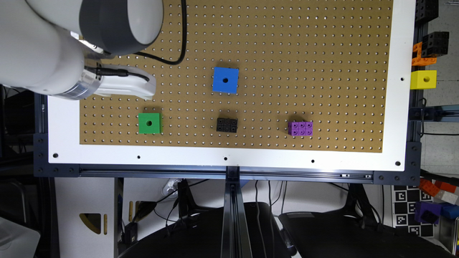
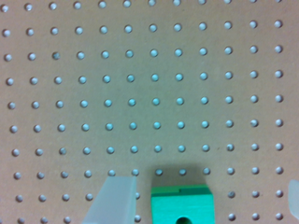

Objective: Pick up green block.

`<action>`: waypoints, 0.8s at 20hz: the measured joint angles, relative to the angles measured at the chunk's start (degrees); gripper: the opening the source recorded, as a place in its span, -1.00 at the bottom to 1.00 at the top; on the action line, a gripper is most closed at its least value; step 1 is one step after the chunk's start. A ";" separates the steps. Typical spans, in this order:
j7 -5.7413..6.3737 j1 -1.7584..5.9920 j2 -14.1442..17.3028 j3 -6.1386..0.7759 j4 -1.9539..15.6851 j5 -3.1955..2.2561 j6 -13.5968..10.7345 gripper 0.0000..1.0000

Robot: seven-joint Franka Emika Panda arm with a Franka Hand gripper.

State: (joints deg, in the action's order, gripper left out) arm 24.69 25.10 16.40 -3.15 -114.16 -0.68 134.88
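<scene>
While the arm hangs over the corner of the pegboard (image 1: 272, 36) at the exterior view's left, the green block (image 1: 150, 123) sits flat on the brown perforated surface, near the board's lower white border and just below the white gripper (image 1: 143, 87) as that view frames it. A small gap of board shows between the gripper's white housing and the block's top edge, so the two are apart there.

From the wrist view the picture is closer. One pale translucent finger (image 2: 114, 200) comes in just beside the green block (image 2: 182, 204), with a narrow strip of pegboard (image 2: 149, 93) between them, not touching. A second pale sliver (image 2: 294, 196) shows at the far edge of that frame, well apart from the first. The block lies between these two fingers, much closer to the first than to the other, and the jaws stand spread wide with nothing held. The block's round dark hole shows at the frame's edge, partly cut off.

Elsewhere on the board, a blue cube (image 1: 225, 80) with its own hole rests near the middle, a small black block (image 1: 227, 125) lies below it, and a purple block (image 1: 300, 128) sits further toward the exterior view's right. A yellow cube (image 1: 423, 79) sits off the board's right border.
</scene>
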 joint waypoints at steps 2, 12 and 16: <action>0.00 0.00 0.00 0.00 0.06 0.00 -0.04 1.00; 0.00 -0.22 0.91 -0.38 1.82 0.00 -0.04 1.00; 0.00 -0.53 4.27 -0.53 5.96 0.00 -0.61 1.00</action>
State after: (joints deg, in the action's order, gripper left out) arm 24.70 24.57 20.67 -3.68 -108.20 -0.68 134.28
